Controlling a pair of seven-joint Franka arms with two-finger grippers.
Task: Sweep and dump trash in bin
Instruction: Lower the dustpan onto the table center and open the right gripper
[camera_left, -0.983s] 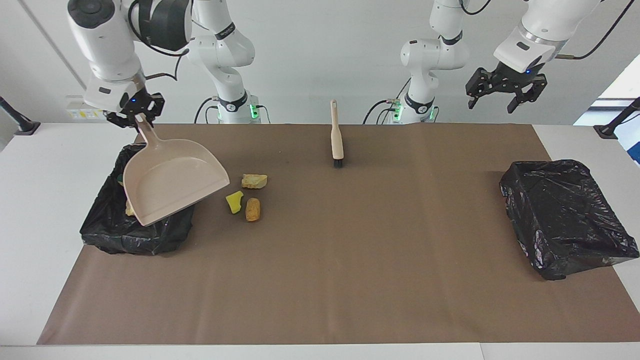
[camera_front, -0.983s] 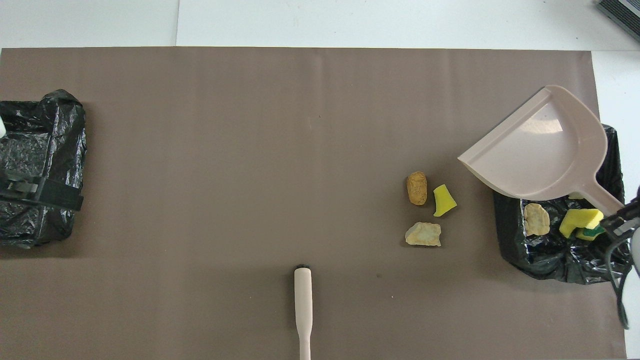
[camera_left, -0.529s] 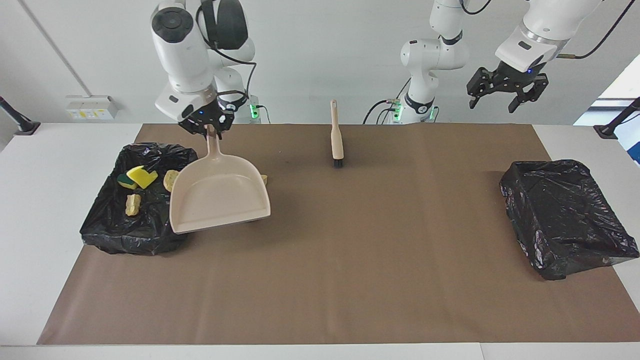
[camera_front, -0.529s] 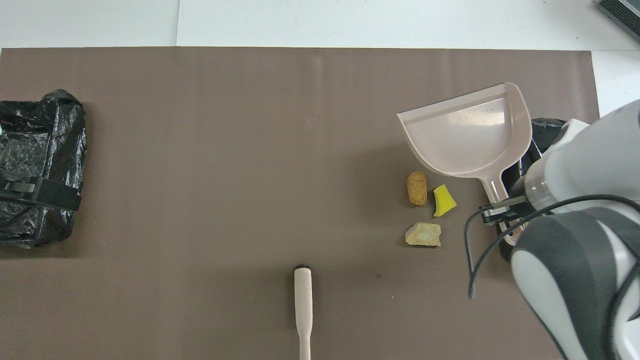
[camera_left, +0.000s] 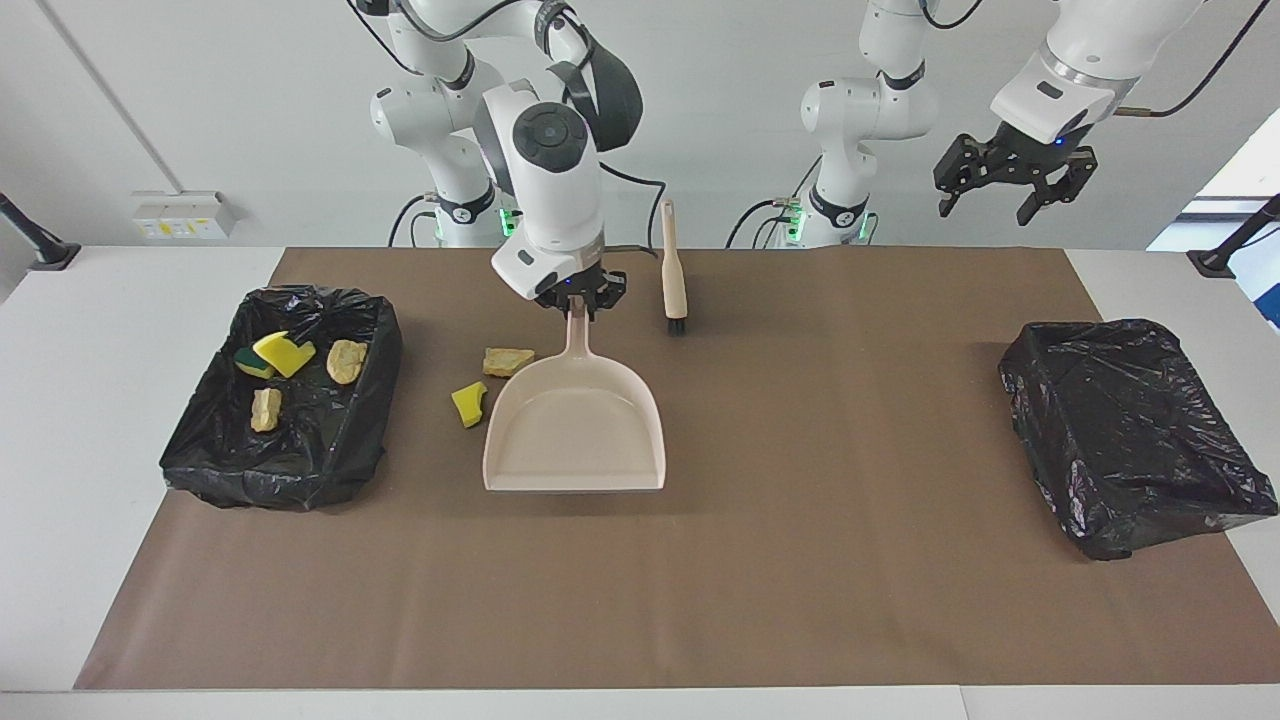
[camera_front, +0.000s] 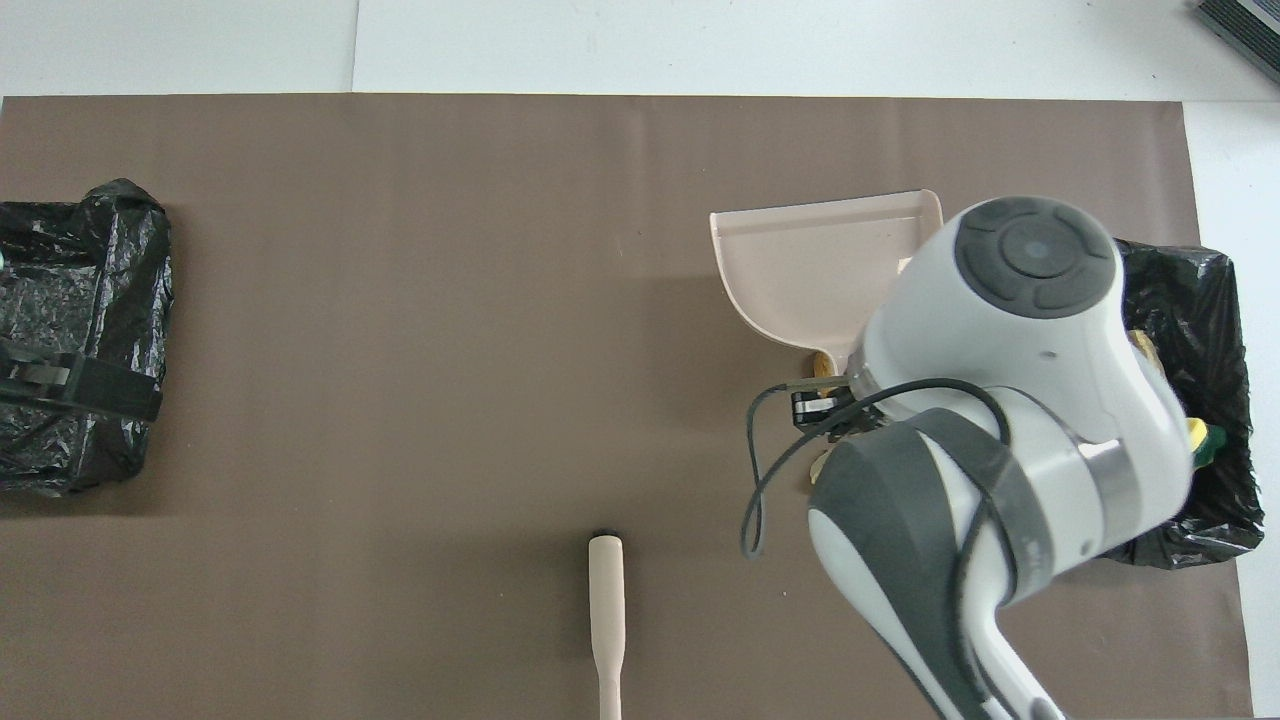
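Observation:
My right gripper (camera_left: 578, 300) is shut on the handle of the pale pink dustpan (camera_left: 575, 430), whose empty pan hangs low over the mat (camera_left: 800, 600) with its lip pointing away from the robots. In the overhead view my right arm covers most of the dustpan's handle and part of its pan. Loose trash lies beside the pan toward the right arm's end: a yellow sponge piece (camera_left: 468, 403) and a tan chunk (camera_left: 507, 361). The black-lined bin (camera_left: 270, 480) at that end holds a yellow sponge (camera_left: 283, 352) and two tan chunks (camera_left: 346, 360). My left gripper (camera_left: 1010, 195) waits open, high over its end of the table.
The beige brush (camera_left: 673, 265) lies on the mat near the robots, bristles pointing away from them; its handle shows as the brush (camera_front: 606, 610) from overhead. A second black-lined bin (camera_left: 1130, 430) stands at the left arm's end of the table.
My right arm has swung the dustpan from over the bin toward the table's middle and lowered it; it now covers the orange chunk. The left arm has not moved.

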